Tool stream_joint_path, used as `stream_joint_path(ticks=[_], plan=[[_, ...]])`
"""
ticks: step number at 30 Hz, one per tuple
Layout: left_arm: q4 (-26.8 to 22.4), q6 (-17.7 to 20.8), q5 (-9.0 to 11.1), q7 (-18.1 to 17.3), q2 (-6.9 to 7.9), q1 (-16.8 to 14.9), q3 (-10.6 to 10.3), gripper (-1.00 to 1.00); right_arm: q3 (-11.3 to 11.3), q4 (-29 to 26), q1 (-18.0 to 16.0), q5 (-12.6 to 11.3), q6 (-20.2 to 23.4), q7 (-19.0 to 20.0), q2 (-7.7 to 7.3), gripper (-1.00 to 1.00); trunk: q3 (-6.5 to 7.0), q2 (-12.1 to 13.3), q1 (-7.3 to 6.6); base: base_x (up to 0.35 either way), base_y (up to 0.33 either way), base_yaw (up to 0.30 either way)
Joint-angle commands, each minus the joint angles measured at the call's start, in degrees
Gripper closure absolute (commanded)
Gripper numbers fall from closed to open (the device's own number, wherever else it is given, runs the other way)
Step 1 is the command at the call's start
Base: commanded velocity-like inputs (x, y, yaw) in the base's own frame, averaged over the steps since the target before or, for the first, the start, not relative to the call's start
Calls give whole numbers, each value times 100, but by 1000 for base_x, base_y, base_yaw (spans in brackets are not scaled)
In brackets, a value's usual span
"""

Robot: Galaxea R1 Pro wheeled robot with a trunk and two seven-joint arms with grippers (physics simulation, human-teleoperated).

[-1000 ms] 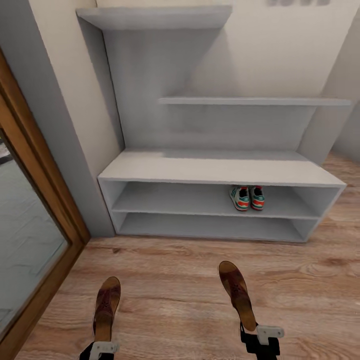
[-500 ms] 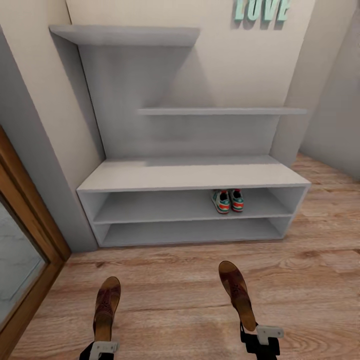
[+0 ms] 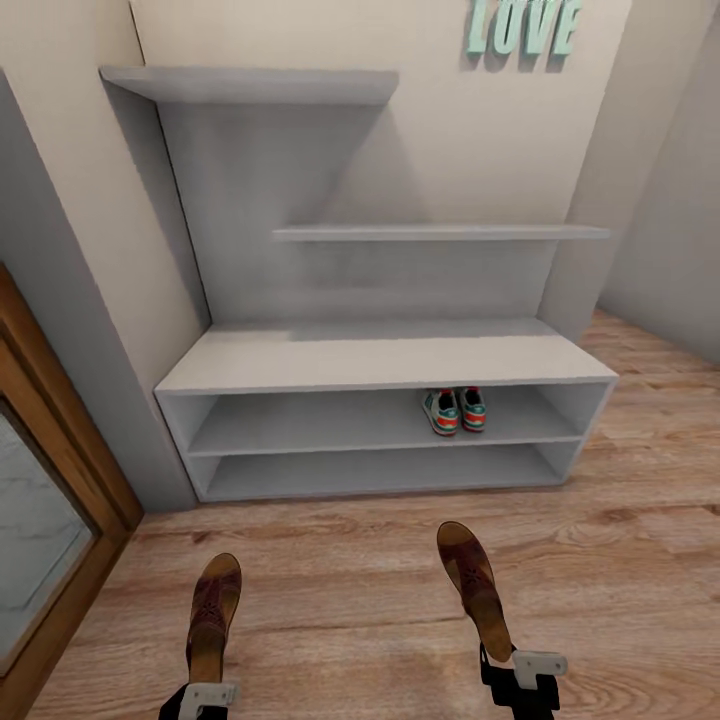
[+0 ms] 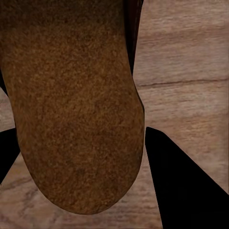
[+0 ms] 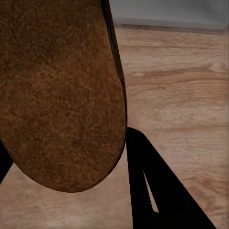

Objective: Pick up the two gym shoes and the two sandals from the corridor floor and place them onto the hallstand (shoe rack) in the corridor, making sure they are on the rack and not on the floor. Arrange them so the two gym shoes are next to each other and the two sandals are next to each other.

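Grey hallstand (image 3: 380, 360) holds two gym shoes (image 3: 455, 410), upper tier.

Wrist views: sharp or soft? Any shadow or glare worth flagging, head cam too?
Left wrist view: the sandal sits very close, its footbed soft and grainy, the fingers flat black silhouettes. Right wrist view: the same soft look on the other sandal. Head view: even light, no glare, soft shadows under the hallstand shelves, gym shoes in shade, straight edges splaying wide-angle.
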Motion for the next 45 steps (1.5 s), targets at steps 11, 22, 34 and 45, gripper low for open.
stream_joint_path(ticks=[11,22,34,45], plan=[[9,-20,-73,7,-2,-3,48,100,-25,7,-4,41,-17,-15,4,100,193,441,-243,0,0,0],[9,-17,-73,7,-2,-3,48,100,-23,7,-4,40,-17,-15,39,100,229,521,-287,0,0,0],[-128,849,-63,12,-40,-523,81,100,-58,-4,-4,-14,9,55,-715,100,229,521,-287,0,0,0],[-149,2692,-64,-62,-134,-1887,89,100,-319,-2,-4,-94,481,73,-890,100,229,521,-287,0,0,0]])
